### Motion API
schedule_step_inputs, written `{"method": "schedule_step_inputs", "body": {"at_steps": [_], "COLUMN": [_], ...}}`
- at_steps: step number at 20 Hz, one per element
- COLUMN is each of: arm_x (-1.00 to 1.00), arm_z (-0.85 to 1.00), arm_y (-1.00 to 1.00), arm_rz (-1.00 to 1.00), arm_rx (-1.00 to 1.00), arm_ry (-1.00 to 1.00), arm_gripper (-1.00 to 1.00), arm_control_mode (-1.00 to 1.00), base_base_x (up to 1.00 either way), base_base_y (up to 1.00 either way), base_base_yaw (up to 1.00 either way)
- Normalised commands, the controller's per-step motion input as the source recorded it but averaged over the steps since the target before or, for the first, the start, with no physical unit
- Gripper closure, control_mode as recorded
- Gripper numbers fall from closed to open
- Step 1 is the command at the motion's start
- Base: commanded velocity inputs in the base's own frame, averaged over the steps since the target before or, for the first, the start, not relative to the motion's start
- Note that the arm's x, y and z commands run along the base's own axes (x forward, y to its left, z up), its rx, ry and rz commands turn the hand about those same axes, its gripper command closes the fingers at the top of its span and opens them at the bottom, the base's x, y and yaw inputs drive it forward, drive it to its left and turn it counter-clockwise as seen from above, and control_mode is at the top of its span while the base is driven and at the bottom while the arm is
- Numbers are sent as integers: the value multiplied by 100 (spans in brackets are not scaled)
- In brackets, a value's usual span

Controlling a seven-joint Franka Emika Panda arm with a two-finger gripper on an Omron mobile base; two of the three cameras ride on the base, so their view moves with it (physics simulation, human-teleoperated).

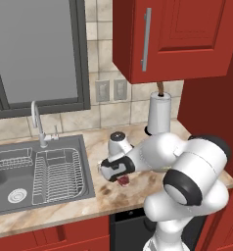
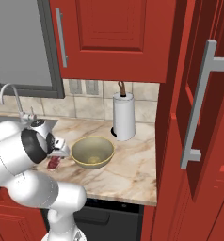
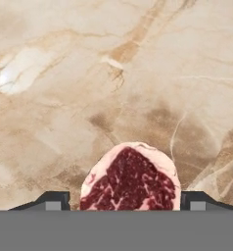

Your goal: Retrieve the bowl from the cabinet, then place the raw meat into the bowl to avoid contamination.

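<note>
The raw meat (image 3: 130, 181), a dark red lump with a pale fat rim, lies on the marble counter (image 3: 138, 73). My gripper (image 3: 126, 201) points down over it and stands open, with one dark fingertip on each side of the meat and close to it. From the base cameras the meat (image 1: 123, 182) (image 2: 53, 163) shows just under the gripper (image 1: 120, 177) (image 2: 55, 159). The olive-tan bowl (image 2: 92, 151) stands upright on the counter just right of the meat. The tall red cabinet (image 2: 203, 117) rises at the right with a door swung open.
A paper-towel roll (image 2: 124, 116) (image 1: 159, 112) stands at the back of the counter. The sink (image 1: 40, 171), with a wire rack and a faucet (image 1: 37, 122), lies to the left. A red wall cabinet (image 1: 172, 34) hangs overhead. The counter's front edge (image 2: 118, 197) is near.
</note>
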Motion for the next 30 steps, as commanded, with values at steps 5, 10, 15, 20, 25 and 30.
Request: {"method": "schedule_step_inputs", "body": {"at_steps": [5,10,15,20,25,30], "arm_x": [5,0,0,-3,-17,-23], "arm_z": [-41,-41,-41,-14,9,60], "arm_y": [0,0,0,0,-5,-16], "arm_rz": [0,0,0,-1,-7,-7], "arm_rx": [-1,0,1,1,0,4], "arm_ry": [0,6,5,0,0,0], "arm_gripper": [-100,-100,100,100,100,100], "arm_control_mode": [-100,-100,-100,-100,-100,-100], "base_base_x": [0,0,0,0,0,0], "base_base_y": [0,0,0,0,0,0], "base_base_yaw": [0,0,0,0,0,0]}}
